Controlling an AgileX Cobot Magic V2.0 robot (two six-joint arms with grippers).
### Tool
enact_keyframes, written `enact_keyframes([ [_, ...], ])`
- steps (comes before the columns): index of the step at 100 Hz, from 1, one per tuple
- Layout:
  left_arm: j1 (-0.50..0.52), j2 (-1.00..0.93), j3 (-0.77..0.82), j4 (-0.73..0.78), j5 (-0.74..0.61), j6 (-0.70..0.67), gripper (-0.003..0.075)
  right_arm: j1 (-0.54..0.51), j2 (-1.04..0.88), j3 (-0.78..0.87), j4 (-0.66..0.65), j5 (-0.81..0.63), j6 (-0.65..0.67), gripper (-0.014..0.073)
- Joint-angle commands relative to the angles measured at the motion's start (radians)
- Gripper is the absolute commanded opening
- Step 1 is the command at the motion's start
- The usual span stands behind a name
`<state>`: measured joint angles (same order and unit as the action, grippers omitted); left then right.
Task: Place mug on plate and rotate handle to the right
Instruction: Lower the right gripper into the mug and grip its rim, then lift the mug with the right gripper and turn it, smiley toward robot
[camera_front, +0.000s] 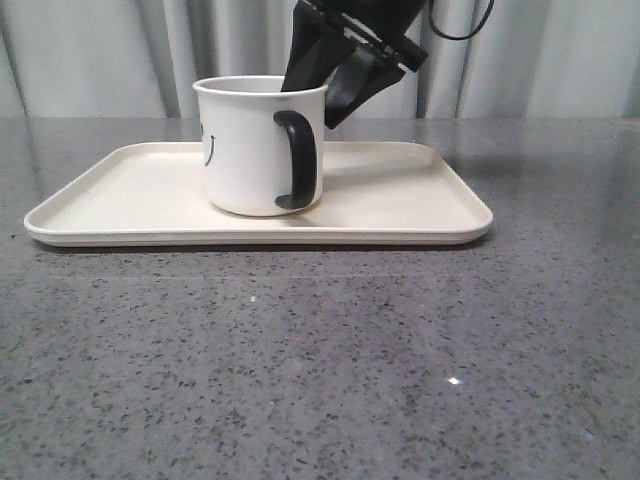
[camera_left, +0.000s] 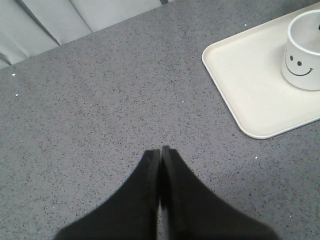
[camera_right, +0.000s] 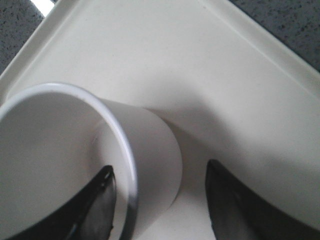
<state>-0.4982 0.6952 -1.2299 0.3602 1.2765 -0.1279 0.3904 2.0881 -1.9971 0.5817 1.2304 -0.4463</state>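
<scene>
The white mug (camera_front: 245, 150) stands upright on the cream plate (camera_front: 120, 190), about mid-plate. Its black handle (camera_front: 297, 160) points toward the camera and a little right; part of the smiley print shows on its left side. My right gripper (camera_front: 322, 95) is open and straddles the mug's far right rim, with one finger inside the mug (camera_right: 95, 200) and one outside it (camera_right: 235, 200). The handle is out of the right wrist view. My left gripper (camera_left: 161, 149) is shut and empty over bare table, left of the plate (camera_left: 250, 80) and mug (camera_left: 302, 55).
The grey speckled tabletop (camera_front: 320, 360) surrounds the plate. Grey curtains (camera_front: 100, 50) hang behind the table's far edge.
</scene>
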Motion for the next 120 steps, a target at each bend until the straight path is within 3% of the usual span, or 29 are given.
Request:
enact_keyframes([
  [1, -0.008, 0.003, -0.019, 0.017, -0.038, -0.01, -0.002, -0.002, -0.043, -0.029, 0.046, 0.033, -0.007, 0.0372],
  [13, -0.008, 0.003, -0.019, 0.017, -0.038, -0.01, -0.002, -0.002, -0.036, -0.029, 0.046, 0.039, -0.007, 0.0255],
  [39, -0.008, 0.003, -0.019, 0.017, -0.038, -0.01, -0.002, -0.002, -0.037, -0.029, 0.051, 0.039, -0.008, -0.0126],
  [62, -0.008, 0.003, -0.019, 0.017, -0.036, -0.01, -0.002, -0.002, -0.045, -0.064, 0.058, 0.063, -0.014, -0.0111],
  [93, -0.008, 0.003, -0.019, 0.017, -0.018, -0.01, -0.002, -0.002, -0.051, -0.317, 0.063, 0.105, -0.036, -0.0111],
  [120, -0.008, 0.003, -0.019, 0.017, -0.018, -0.01, -0.002, 0.005, -0.054, -0.387, 0.101, 0.105, -0.225, -0.0111],
])
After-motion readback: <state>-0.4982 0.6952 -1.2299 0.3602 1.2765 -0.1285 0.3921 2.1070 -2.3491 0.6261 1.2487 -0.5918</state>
